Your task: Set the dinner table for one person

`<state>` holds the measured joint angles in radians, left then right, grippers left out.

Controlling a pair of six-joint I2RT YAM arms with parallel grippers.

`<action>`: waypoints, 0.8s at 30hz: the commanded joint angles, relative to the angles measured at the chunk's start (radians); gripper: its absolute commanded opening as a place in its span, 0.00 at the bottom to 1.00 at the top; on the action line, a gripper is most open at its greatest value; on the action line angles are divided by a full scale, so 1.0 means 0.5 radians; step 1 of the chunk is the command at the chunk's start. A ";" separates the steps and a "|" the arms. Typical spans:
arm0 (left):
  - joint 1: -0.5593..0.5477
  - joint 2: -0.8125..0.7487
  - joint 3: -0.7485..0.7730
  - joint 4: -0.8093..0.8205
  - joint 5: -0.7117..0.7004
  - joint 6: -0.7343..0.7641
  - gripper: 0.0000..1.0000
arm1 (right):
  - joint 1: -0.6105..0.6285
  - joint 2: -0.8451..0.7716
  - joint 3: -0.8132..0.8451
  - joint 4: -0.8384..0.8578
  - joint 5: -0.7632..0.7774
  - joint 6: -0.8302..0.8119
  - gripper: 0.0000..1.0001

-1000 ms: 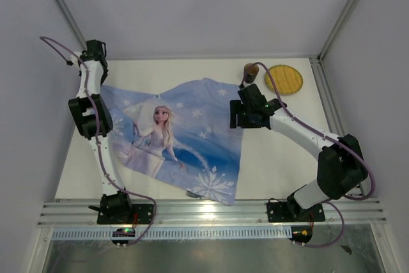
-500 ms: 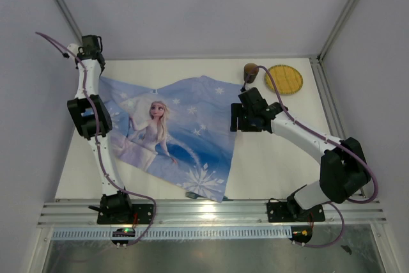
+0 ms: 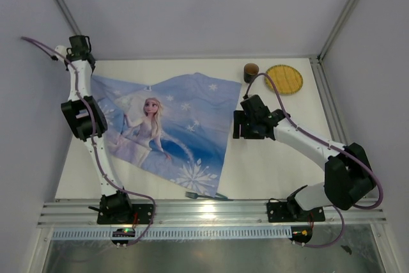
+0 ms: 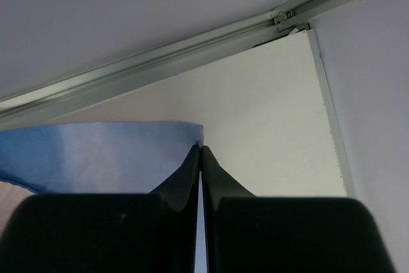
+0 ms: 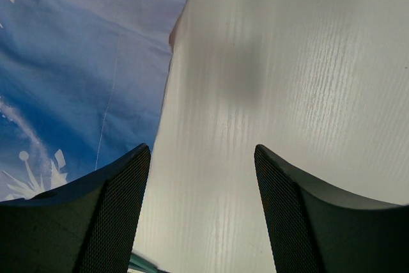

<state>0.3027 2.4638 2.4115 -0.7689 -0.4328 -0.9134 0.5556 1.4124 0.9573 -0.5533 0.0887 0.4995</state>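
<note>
left gripper [image 4: 200, 153] — extended far-left, clenched on cloth [image 3: 179, 119] corner | right gripper [image 5: 199, 164] — beside cloth, released

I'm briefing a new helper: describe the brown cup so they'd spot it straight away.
On the white dinner table, go to the far right corner, where a round yellow plate lies flat. Just left of that plate stands the cup: small, dark brown and upright.

A: Top cam?
B: High, behind arm bases, looking down on whole counter [image 3: 275, 171], blue cloth [image 3: 172, 126] mid.
A: Wrists?
B: Both close: left at cloth's far-left corner, right above its right edge. All share cloth.
</note>
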 commanded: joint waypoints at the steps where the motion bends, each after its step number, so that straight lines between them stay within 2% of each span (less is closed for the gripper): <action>1: -0.001 -0.062 -0.073 -0.021 0.080 -0.005 0.00 | 0.027 -0.048 -0.009 0.109 0.004 0.038 0.71; 6: 0.002 -0.059 -0.141 -0.100 0.178 0.075 0.02 | 0.033 -0.048 -0.028 0.180 0.004 0.041 0.71; 8: 0.002 -0.046 -0.150 -0.122 0.282 0.136 0.15 | 0.042 -0.051 -0.043 0.205 0.004 0.053 0.71; 9: 0.002 -0.043 -0.147 -0.125 0.307 0.161 0.29 | 0.048 -0.067 -0.067 0.214 0.001 0.056 0.71; 10: -0.001 -0.043 -0.150 -0.137 0.331 0.176 0.34 | 0.048 -0.076 -0.083 0.241 -0.006 0.062 0.71; 15: -0.010 -0.111 -0.200 -0.168 0.442 0.228 0.48 | 0.055 -0.165 -0.202 0.287 -0.012 0.084 0.71; 24: -0.105 -0.402 -0.249 -0.186 0.412 0.449 0.75 | 0.058 -0.321 -0.279 0.309 -0.079 -0.088 0.71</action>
<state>0.2726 2.4077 2.2837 -0.8589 -0.2314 -0.7589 0.5770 1.2873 0.8200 -0.4496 0.0635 0.4969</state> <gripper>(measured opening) 0.723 0.707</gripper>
